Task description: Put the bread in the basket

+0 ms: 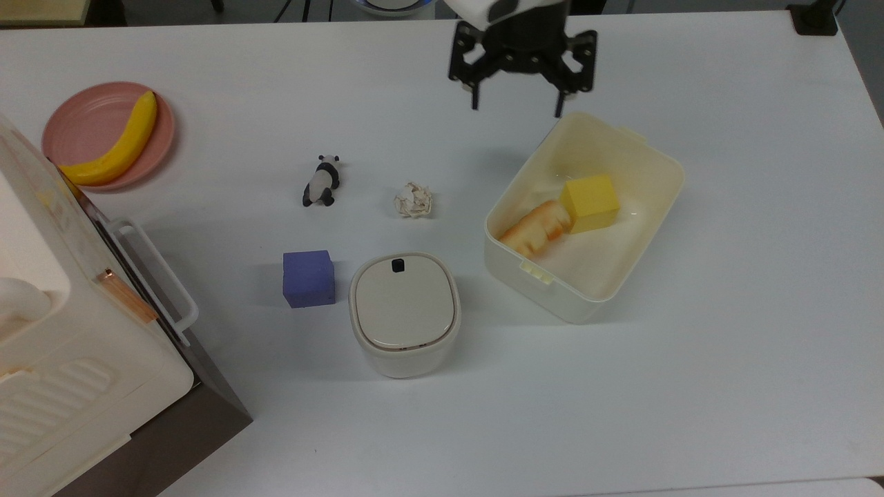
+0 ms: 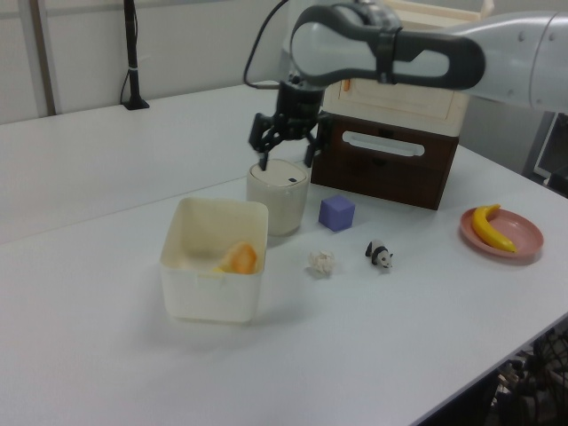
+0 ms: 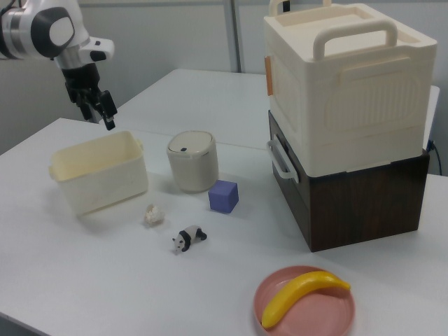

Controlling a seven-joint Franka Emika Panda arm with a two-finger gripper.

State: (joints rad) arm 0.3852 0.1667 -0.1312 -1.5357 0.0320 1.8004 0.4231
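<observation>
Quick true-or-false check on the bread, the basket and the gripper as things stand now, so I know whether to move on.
1. The bread lies inside the basket. True.
2. The gripper is shut on the bread. False: it is open and holds nothing, raised by the basket's edge.
3. A yellow cube sits in the basket next to the bread. True.
4. The banana lies in the basket. False: it rests on the pink plate.
5. The purple cube sits on the lidded container. False: it stands on the table beside it.
</observation>
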